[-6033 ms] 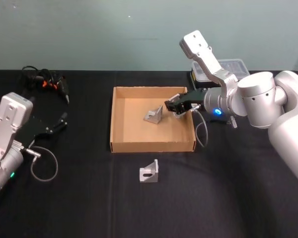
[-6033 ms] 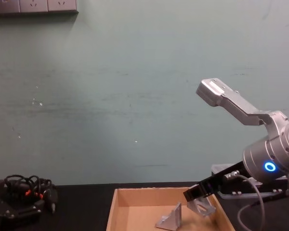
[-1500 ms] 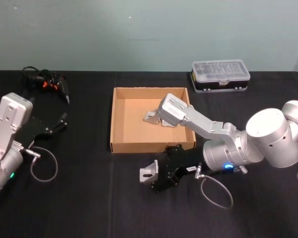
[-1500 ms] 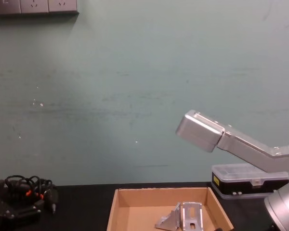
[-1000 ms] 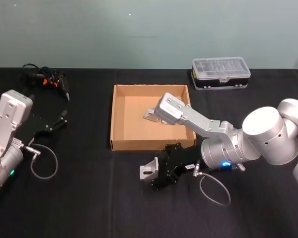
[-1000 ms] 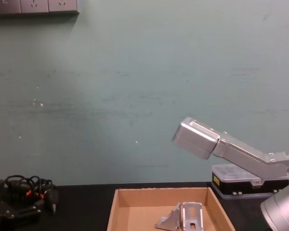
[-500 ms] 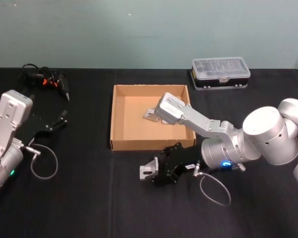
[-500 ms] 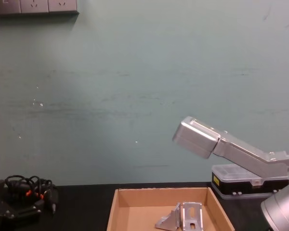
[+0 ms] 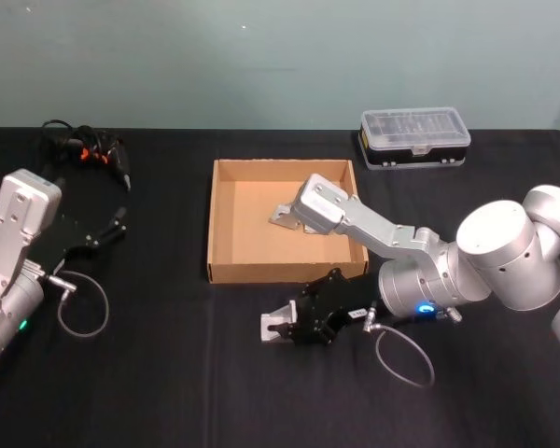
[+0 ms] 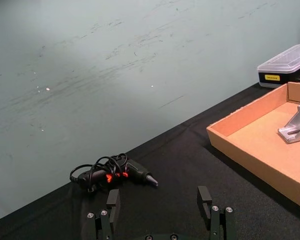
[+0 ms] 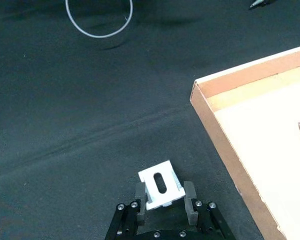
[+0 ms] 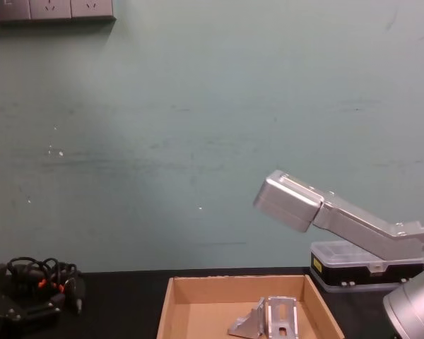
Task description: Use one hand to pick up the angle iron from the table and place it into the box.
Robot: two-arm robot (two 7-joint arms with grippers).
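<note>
The right gripper sits low over the table, just on the near side of the box, with its fingers clamped on either side of an angle iron. The slotted face of the iron is turned up between the pads. Whether the iron rests on the table or is raised off it cannot be told. Two other brackets lie inside the box near its middle, close together. The left gripper is parked at the left side of the table, well apart from the box, with its fingers spread and nothing between them. A tool with coiled cable lies at the far left. A black case with clear lid stands beyond the box on the right.
</note>
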